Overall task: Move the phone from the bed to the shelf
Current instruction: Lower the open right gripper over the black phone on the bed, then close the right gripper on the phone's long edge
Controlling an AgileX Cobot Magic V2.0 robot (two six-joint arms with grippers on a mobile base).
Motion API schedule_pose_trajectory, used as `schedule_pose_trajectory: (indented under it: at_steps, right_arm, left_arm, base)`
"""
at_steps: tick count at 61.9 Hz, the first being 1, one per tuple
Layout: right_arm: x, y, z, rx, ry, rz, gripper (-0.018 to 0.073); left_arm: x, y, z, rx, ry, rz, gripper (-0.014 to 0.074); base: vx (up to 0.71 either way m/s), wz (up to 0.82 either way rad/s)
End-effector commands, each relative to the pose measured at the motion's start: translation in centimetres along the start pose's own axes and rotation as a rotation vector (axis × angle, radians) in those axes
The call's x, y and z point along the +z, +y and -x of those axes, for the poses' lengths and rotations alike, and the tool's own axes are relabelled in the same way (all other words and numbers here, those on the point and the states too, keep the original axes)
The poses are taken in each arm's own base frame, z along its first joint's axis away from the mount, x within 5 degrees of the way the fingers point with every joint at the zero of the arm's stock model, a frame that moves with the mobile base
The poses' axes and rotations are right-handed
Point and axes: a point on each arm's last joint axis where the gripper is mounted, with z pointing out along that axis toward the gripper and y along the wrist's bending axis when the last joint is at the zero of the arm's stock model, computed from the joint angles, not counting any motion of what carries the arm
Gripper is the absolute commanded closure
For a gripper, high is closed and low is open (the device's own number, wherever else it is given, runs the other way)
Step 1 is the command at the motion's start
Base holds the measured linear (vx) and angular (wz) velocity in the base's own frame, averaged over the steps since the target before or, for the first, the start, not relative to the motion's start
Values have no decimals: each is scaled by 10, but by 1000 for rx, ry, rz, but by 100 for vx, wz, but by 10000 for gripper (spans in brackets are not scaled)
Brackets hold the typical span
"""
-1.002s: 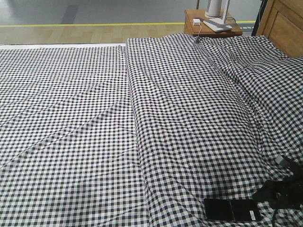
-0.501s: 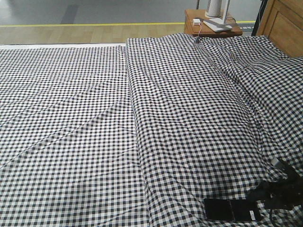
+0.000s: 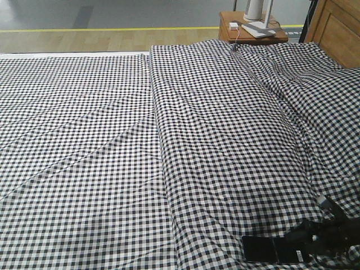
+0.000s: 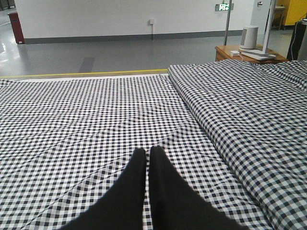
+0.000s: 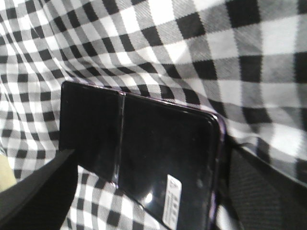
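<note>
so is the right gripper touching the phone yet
Cannot tell. The right wrist view shows the right gripper straddling the phone, but its dark fingers blend into the black edges, so neither contact nor gap is plain.

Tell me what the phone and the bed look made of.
The phone: glossy black face, probably glass, judging by reflections; pinkish edge, possibly metal. The bed: matte woven cloth cover, judging by its folds and creases.

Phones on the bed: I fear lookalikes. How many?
1. The phone lies flat on the bed, lower right in the front view, at the right gripper. Folds might hide others.
</note>
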Motion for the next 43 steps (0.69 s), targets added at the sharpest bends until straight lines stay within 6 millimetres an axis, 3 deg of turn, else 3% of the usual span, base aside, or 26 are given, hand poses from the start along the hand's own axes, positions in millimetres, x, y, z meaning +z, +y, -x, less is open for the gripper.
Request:
schedule_pose_trajectory:
  at_steps: [1,20,43]
  right_arm:
    - [-11,10,10,-23,-52,60,-35]
    - [7,8,3,21,-90,185,-35]
    - [9,10,3,15,-102,224,16]
  left_arm:
    - [-1,1,7,-9,-81,7,596]
    - [-1,1,7,-9,-81,7,596]
    - [-1,1,7,-9,-81,7,596]
  base:
    - [0,0]
    - [0,0]
    - [0,0]
